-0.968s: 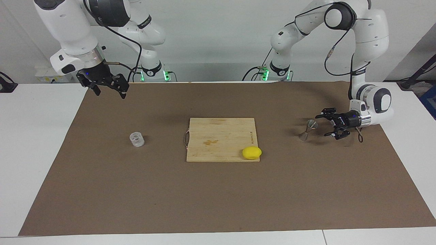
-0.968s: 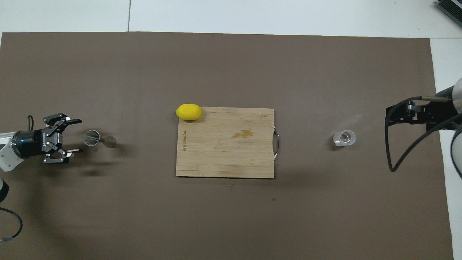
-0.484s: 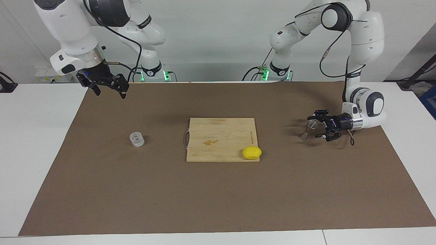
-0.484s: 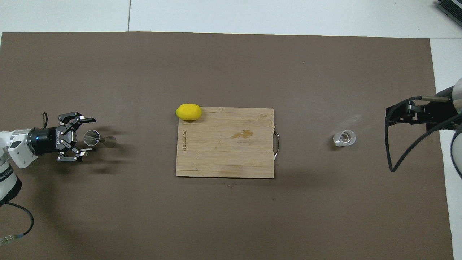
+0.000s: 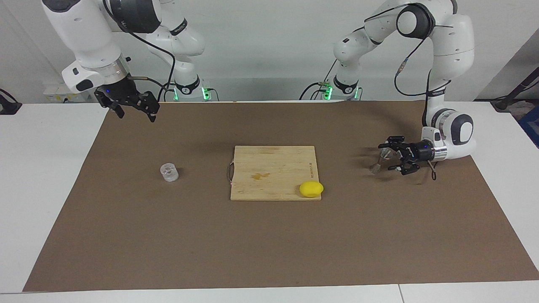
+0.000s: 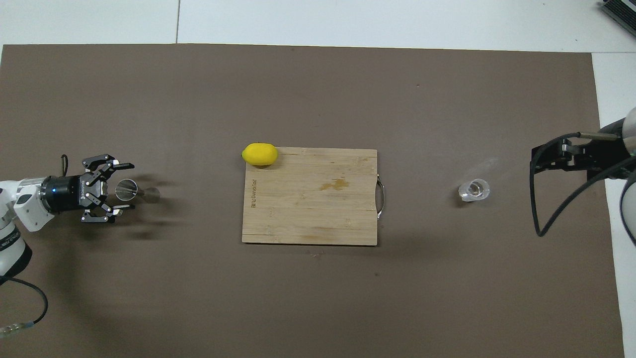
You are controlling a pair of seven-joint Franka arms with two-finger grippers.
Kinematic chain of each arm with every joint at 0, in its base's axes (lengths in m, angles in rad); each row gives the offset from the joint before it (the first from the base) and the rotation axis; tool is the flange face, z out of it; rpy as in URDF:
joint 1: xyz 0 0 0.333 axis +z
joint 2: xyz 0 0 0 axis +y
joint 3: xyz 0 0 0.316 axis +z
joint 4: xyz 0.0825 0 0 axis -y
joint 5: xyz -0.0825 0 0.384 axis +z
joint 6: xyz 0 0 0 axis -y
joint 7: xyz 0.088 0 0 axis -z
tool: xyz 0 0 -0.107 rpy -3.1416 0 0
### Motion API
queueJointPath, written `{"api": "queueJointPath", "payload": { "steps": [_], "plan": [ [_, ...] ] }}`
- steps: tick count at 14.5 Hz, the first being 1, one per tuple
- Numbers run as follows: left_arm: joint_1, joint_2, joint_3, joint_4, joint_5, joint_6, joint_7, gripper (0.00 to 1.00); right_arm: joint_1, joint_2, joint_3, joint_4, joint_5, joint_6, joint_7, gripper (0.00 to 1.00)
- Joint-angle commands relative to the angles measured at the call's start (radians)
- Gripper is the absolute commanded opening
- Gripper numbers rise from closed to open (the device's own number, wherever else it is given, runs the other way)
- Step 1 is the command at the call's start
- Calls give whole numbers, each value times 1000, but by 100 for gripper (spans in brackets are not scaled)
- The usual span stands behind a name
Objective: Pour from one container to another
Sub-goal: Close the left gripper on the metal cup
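Note:
The grey metal hourglass jigger [image 5: 376,168] [image 6: 127,189] stands upright on the brown mat toward the left arm's end of the table. My left gripper [image 5: 385,158] [image 6: 130,186] lies level and low, open, with one finger on each side of the jigger's upper cone. The squat clear cup [image 5: 169,172] [image 6: 474,189] stands alone on the mat toward the right arm's end. My right gripper [image 5: 136,114] hangs open and raised over the mat toward the right arm's end, holding nothing, and waits there.
A wooden cutting board [image 5: 269,168] [image 6: 310,209] lies in the middle of the mat, between cup and jigger. A yellow lemon [image 5: 311,189] [image 6: 259,154] rests at the board's corner farthest from the robots, toward the left arm's end.
My left gripper has slid in toward the jigger, so its open fingers now flank the upper cone. The right arm, cup, board and lemon have not moved.

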Motion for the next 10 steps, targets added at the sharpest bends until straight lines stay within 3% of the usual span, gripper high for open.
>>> {"api": "queueJointPath", "payload": {
  "steps": [1,7,8,10],
  "plan": [
    [-6,-26,12,-31,-17,-21,23,98,-10,2,5,8,5,-13,-13,100],
    [2,-28,15,-31,-9,-28,23,95,-10,2,5,6,5,-13,-13,100],
    [0,-28,15,-31,-8,-28,23,91,-10,2,5,6,5,-13,-13,100],
    [-6,-28,15,-31,-8,-23,29,73,-10,2,5,6,5,-13,-13,100]
  ]
}}
